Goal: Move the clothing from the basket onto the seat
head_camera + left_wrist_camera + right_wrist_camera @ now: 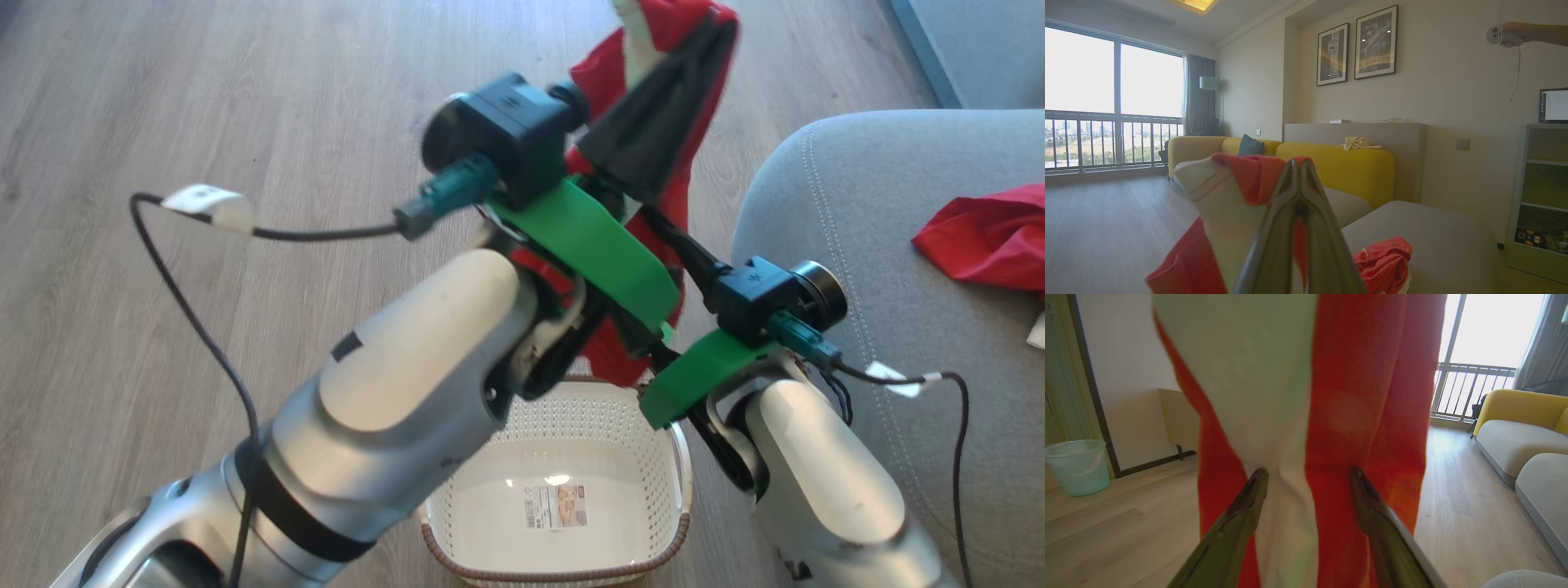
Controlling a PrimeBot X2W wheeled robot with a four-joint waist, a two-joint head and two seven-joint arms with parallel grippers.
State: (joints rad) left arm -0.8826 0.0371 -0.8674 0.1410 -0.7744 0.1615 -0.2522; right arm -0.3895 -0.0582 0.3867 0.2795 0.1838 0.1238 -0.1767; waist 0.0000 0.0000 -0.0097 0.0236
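left fingers [653, 114] pinch the red-and-white garment [608, 77] above the basket [563, 408] — right fingers [1241, 522] spread; seat [857, 212] at 3 o'clock.

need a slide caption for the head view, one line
Left end effector holds the red-and-white garment above the empty basket; the second red garment already lies on the grey seat.

**Nothing here can be read**

The one printed label lies on the floor of the basket [663, 465]. It is a white sticker [555, 506] with a barcode at its left and a small pinkish picture at its right, the lettering too small to read. The white cable tags [208, 204] show no writing I can make out. A lit screen [1553, 105] across the room carries lines of text, too tiny to read.
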